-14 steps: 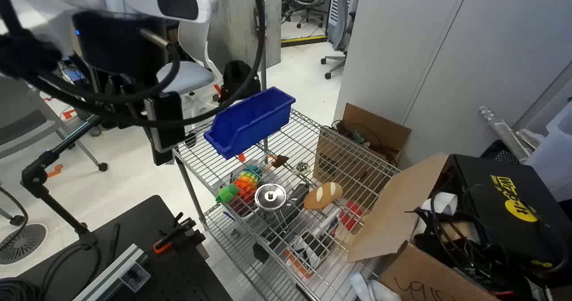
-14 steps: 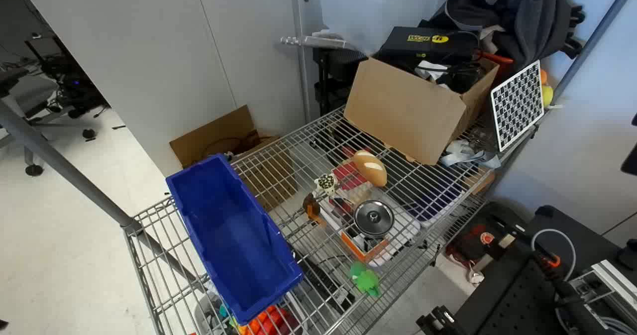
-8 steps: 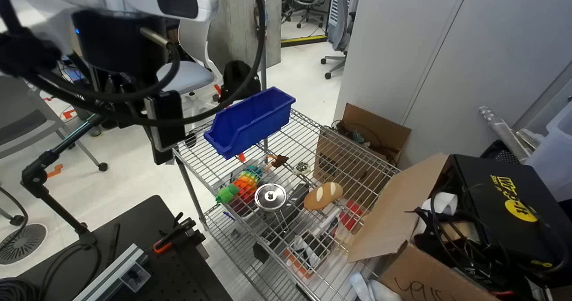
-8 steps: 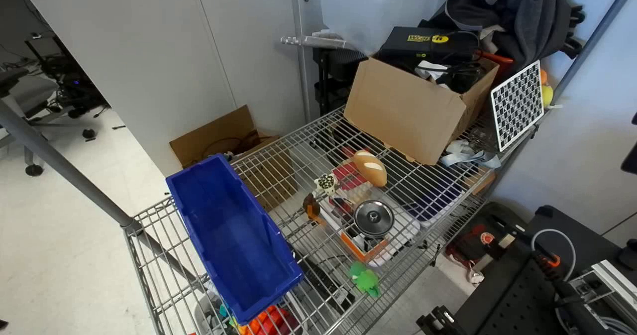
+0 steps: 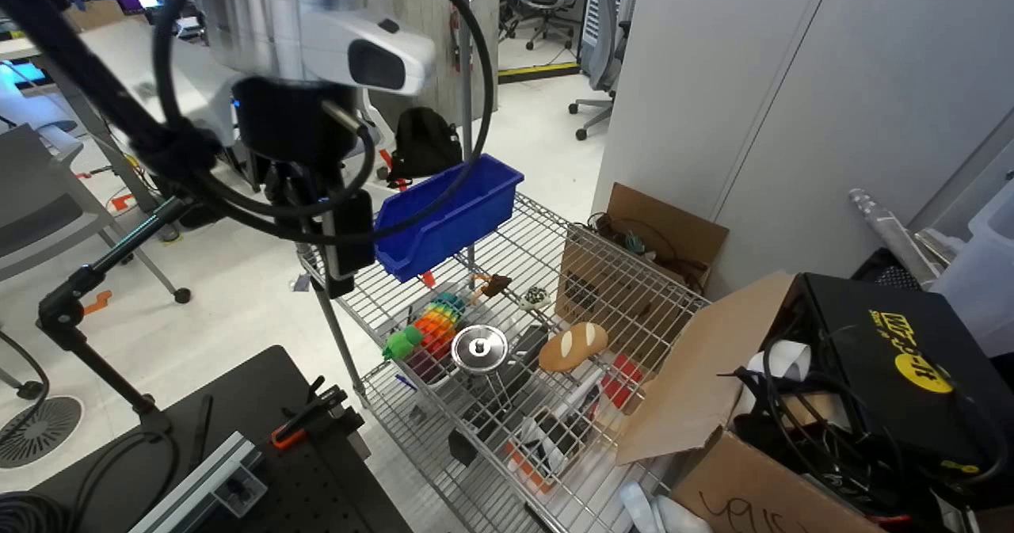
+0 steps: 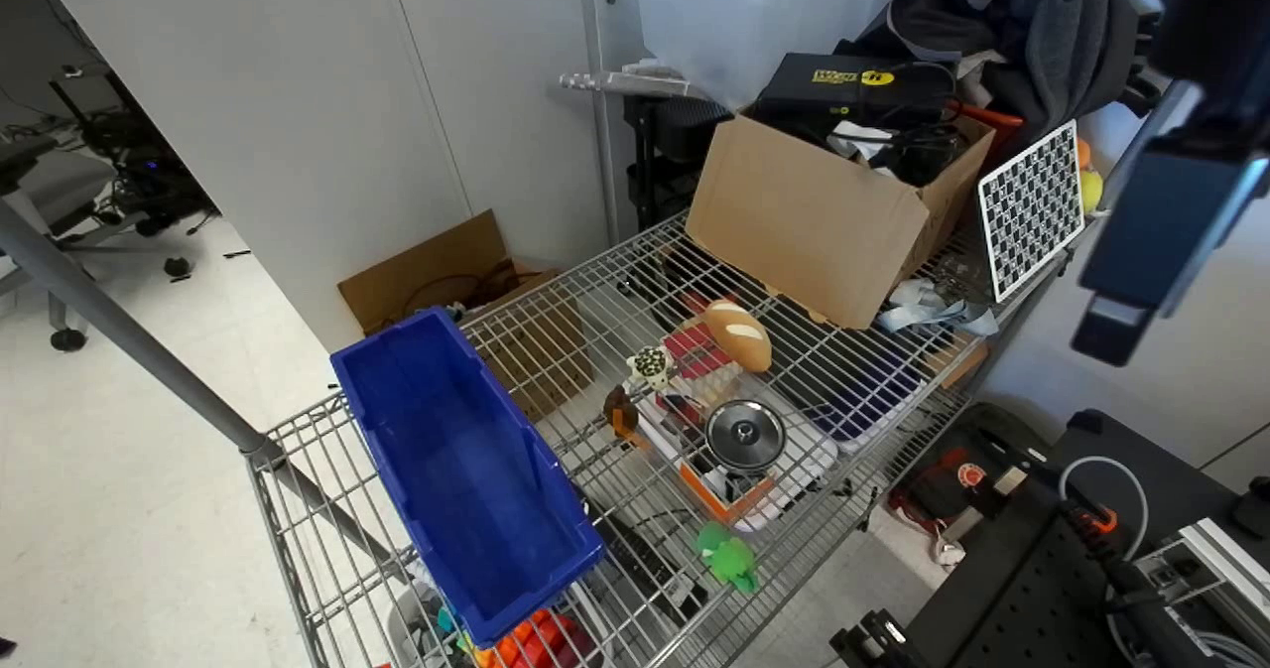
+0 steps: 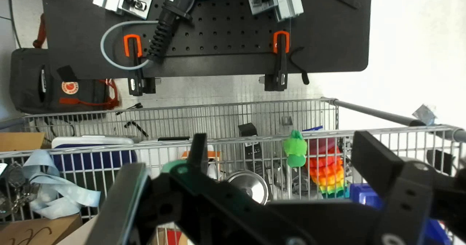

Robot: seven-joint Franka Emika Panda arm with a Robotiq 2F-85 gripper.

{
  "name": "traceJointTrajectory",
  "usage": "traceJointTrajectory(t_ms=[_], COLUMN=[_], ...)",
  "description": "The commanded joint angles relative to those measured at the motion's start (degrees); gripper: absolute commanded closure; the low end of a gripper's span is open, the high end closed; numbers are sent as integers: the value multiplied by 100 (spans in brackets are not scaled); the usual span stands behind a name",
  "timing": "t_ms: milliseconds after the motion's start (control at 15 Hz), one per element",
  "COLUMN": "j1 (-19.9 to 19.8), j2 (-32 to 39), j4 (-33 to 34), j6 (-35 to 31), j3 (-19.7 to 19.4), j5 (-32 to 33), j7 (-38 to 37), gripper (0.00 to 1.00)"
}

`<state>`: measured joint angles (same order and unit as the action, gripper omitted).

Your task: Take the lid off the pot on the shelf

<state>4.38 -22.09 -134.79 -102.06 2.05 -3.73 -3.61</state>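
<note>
The silver round lid with its dark knob [image 5: 479,348] rests on the wire shelf [image 5: 507,468]. The lid also shows in an exterior view [image 6: 745,436] and partly behind my gripper in the wrist view [image 7: 255,186]. The pot is almost wholly hidden beneath the lid. My gripper [image 5: 341,283] hangs above the shelf's near left corner, beside the blue bin and apart from the lid. It also shows, blurred, at the right of an exterior view [image 6: 1106,335]. In the wrist view the fingers [image 7: 286,152] are wide apart with nothing between them.
A blue bin [image 5: 455,220] stands on the shelf. A bread-like brown object [image 5: 573,347], a spotted toy [image 5: 535,298] and a green toy [image 7: 295,148] lie near the lid. An open cardboard box [image 6: 809,221] stands at the far end. A black table [image 7: 218,64] adjoins the shelf.
The arm and gripper have moved right and slightly down toward the shelf in an exterior view, and have come into sight at the right of an exterior view. The lid has not moved.
</note>
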Motion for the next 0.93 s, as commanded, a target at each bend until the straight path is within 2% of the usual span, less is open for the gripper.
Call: traceJointTrajectory(t_ms=[0, 533, 867], j1=[-111, -111, -71], j2=[919, 2499, 3546], j4=[369, 701, 997], j6=[-697, -2463, -3517], j3=[175, 95, 92], j5=[101, 91, -246], j7=[-442, -831, -801], gripper=[0, 0, 0])
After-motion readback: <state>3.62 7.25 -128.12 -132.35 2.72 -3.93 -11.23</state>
